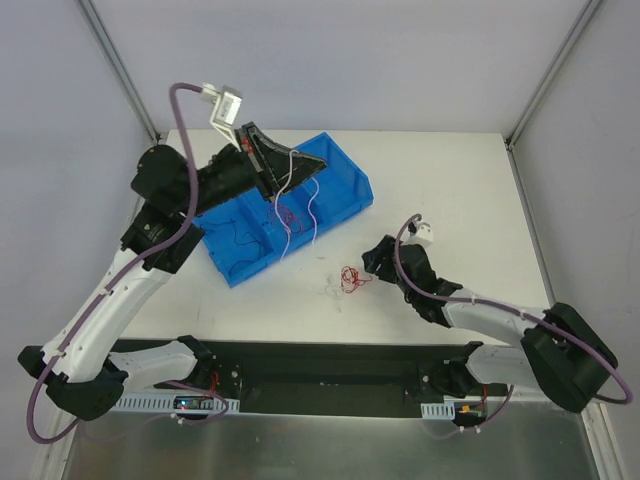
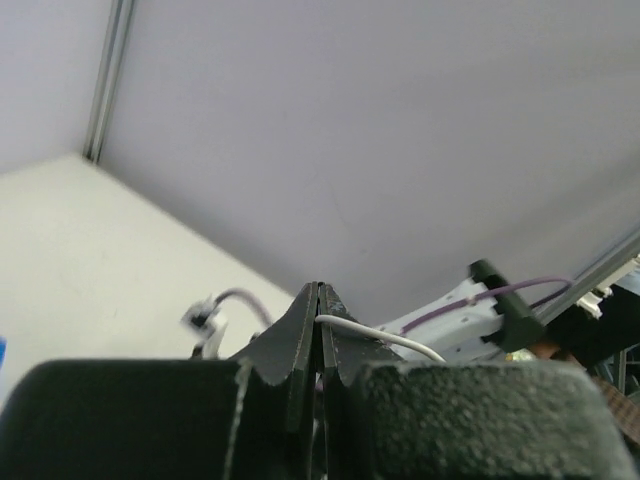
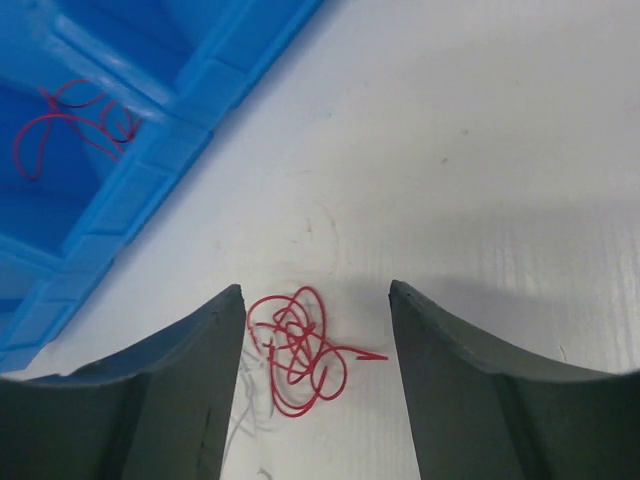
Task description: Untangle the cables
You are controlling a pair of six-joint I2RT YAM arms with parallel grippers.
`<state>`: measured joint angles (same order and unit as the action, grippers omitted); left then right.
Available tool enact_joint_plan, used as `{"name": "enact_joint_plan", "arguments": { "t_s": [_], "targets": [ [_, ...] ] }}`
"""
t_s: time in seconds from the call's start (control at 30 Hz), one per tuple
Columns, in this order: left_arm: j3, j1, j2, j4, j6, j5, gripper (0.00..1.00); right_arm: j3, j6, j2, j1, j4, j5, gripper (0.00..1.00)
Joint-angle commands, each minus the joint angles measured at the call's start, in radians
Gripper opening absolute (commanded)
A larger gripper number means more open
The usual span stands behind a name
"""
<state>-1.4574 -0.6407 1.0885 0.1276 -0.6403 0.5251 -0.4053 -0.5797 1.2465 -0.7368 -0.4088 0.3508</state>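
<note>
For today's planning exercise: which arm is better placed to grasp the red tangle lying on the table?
Right. The right gripper, open, flanks the red tangle; the left gripper is shut on a white wire.

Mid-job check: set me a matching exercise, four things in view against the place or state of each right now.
1 left gripper
2 right gripper
3 red tangle
4 white wire

a lying on the table
b open, aimed at the tangle
c shut
d pinched, hanging over the blue bin

Pairs: 1c, 2b, 3a, 4d
</note>
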Motion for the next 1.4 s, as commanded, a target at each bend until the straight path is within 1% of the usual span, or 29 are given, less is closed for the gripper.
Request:
{"name": "enact_joint_plan", "arguments": {
  "t_s": [0.0,0.07,0.17,0.27,0.37,0.4,0.5,0.57,0.6,0.7,0.77,0.83,0.87,0.9,0.97,1.0,1.03,1.07,1.1,1.13,1.17,1.2,1.27,1.3,1.33,1.37],
  "targets": [
    [0.109,-0.001,-0.027,-0.046,0.039,-0.048,0.00,0.006,0.173,-0.172,0.001,0.024,-0.073,0.67],
    [0.159,-0.001,-0.042,-0.057,0.037,-0.053,0.00,-0.003,0.282,-0.255,-0.001,0.033,-0.143,0.74],
    [0.230,-0.001,-0.052,-0.089,0.037,-0.062,0.00,-0.090,0.447,-0.344,-0.001,0.138,-0.315,0.84],
    [0.278,-0.001,-0.053,-0.123,0.028,-0.076,0.00,-0.182,0.508,-0.360,-0.004,0.159,-0.556,0.92],
    [0.321,0.003,-0.056,-0.149,-0.002,-0.111,0.00,-0.251,0.500,-0.317,-0.024,0.082,-0.717,0.96],
    [0.333,0.006,-0.055,-0.154,-0.012,-0.119,0.00,-0.268,0.507,-0.297,-0.039,0.056,-0.733,0.96],
    [0.345,0.013,-0.055,-0.172,-0.039,-0.145,0.00,-0.316,0.560,-0.263,-0.125,0.047,-0.685,0.97],
    [0.342,0.016,-0.055,-0.186,-0.044,-0.152,0.00,-0.326,0.604,-0.272,-0.177,0.062,-0.604,0.98],
    [0.342,0.018,-0.056,-0.195,-0.045,-0.154,0.00,-0.322,0.607,-0.283,-0.191,0.062,-0.563,0.98],
    [0.335,0.019,-0.055,-0.213,-0.045,-0.163,0.00,-0.329,0.616,-0.311,-0.194,0.082,-0.547,0.98],
    [0.325,0.021,-0.055,-0.227,-0.041,-0.162,0.00,-0.345,0.652,-0.340,-0.196,0.163,-0.494,0.98],
    [0.324,0.022,-0.065,-0.236,-0.039,-0.165,0.00,-0.369,0.728,-0.380,-0.197,0.318,-0.402,0.98],
    [0.325,0.026,-0.068,-0.237,-0.039,-0.169,0.00,-0.380,0.751,-0.406,-0.196,0.374,-0.325,0.98],
    [0.330,0.026,-0.073,-0.237,-0.039,-0.172,0.00,-0.382,0.770,-0.423,-0.196,0.401,-0.290,0.99],
    [0.333,0.026,-0.075,-0.237,-0.047,-0.166,0.00,-0.395,0.779,-0.450,-0.196,0.404,-0.341,1.00],
    [0.336,0.026,-0.072,-0.237,-0.045,-0.163,0.00,-0.409,0.776,-0.447,-0.196,0.404,-0.425,1.00],
    [0.336,0.026,-0.068,-0.235,-0.045,-0.165,0.00,-0.435,0.791,-0.443,-0.197,0.453,-0.478,0.99],
    [0.338,0.027,-0.065,-0.238,-0.045,-0.169,0.00,-0.466,0.814,-0.443,-0.199,0.500,-0.469,0.99],
    [0.336,0.027,-0.062,-0.238,-0.045,-0.174,0.00,-0.486,0.840,-0.453,-0.200,0.566,-0.416,1.00],
    [0.335,0.029,-0.061,-0.238,-0.048,-0.178,0.00,-0.498,0.863,-0.476,-0.199,0.612,-0.307,1.00],
    [0.333,0.030,-0.058,-0.238,-0.055,-0.178,0.00,-0.494,0.877,-0.502,-0.199,0.628,-0.243,0.96],
    [0.332,0.030,-0.053,-0.238,-0.059,-0.174,0.00,-0.477,0.883,-0.530,-0.197,0.599,-0.243,0.96],
    [0.327,0.030,-0.041,-0.238,-0.068,-0.166,0.00,-0.449,0.844,-0.545,-0.196,0.500,-0.373,0.96],
    [0.322,0.030,-0.036,-0.237,-0.071,-0.166,0.00,-0.446,0.804,-0.524,-0.197,0.449,-0.425,0.96],
    [0.321,0.030,-0.032,-0.237,-0.078,-0.166,0.00,-0.451,0.757,-0.495,-0.199,0.386,-0.441,0.96],
    [0.318,0.030,-0.027,-0.237,-0.084,-0.166,0.00,-0.464,0.712,-0.457,-0.203,0.366,-0.415,0.98]
  ]
}}
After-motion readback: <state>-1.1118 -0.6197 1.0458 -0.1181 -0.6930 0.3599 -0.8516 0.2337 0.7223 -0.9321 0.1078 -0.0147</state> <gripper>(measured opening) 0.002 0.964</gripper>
